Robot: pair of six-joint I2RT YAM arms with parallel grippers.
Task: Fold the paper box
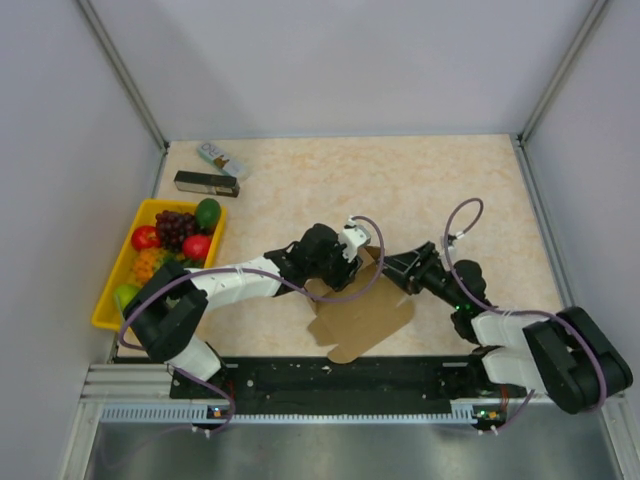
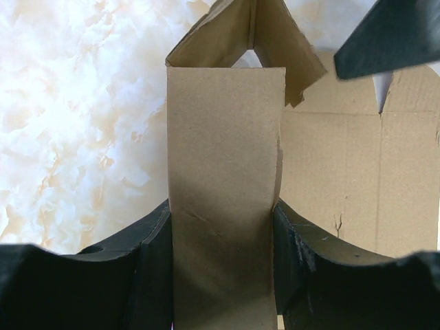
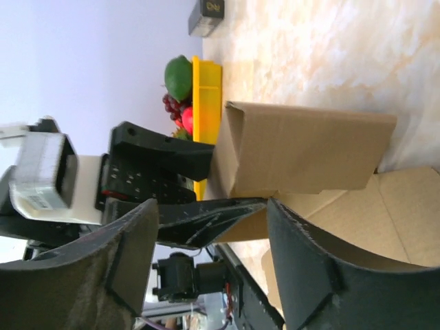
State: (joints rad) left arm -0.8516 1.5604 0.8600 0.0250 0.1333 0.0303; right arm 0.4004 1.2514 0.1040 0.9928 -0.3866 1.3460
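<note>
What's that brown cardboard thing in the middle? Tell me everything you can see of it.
It is a plain brown die-cut cardboard sheet, creased into panels and flaps, partly folded. Most lies flat on the marbled beige table near the arms' bases; one panel stands raised. The left end effector pinches a narrow upright flap between its black fingers. The right end effector hangs open beside the raised panel.

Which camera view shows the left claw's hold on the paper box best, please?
The left wrist view: the left claw grips both sides of a raised panel of the paper box, close up. The top external view hides that contact under the arm; the right wrist view shows it side-on only.
</note>
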